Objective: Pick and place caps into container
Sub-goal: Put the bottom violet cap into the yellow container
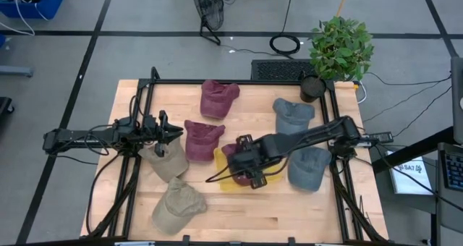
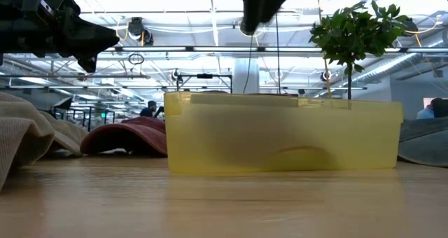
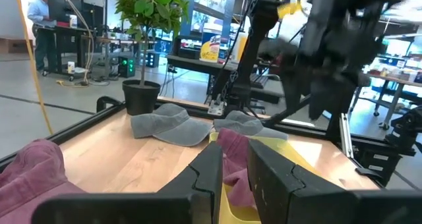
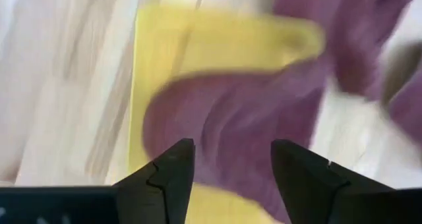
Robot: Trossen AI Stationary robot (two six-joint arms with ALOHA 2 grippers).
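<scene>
A maroon cap [image 4: 244, 112] lies in the yellow container [image 4: 165, 46], which stands right of the table's middle [image 1: 226, 181]. My right gripper [image 4: 231, 151] hangs open above that cap and touches nothing; the high view shows it over the container [image 1: 249, 170]. Loose on the wood lie two more maroon caps [image 1: 217, 98] [image 1: 202, 139], two grey-blue caps [image 1: 293, 116] [image 1: 307, 166] and two khaki caps [image 1: 168, 159] [image 1: 177, 206]. My left gripper [image 1: 170, 134] waits level at the left, above the upper khaki cap, with a narrow gap between its fingers [image 3: 234, 165] and nothing in it.
A black plant pot [image 1: 312, 88] with a leafy plant [image 1: 340, 47] stands at the table's far right corner. A black frame [image 1: 239, 81] runs round the table's edges. Bare wood shows along the near edge, right of the lower khaki cap.
</scene>
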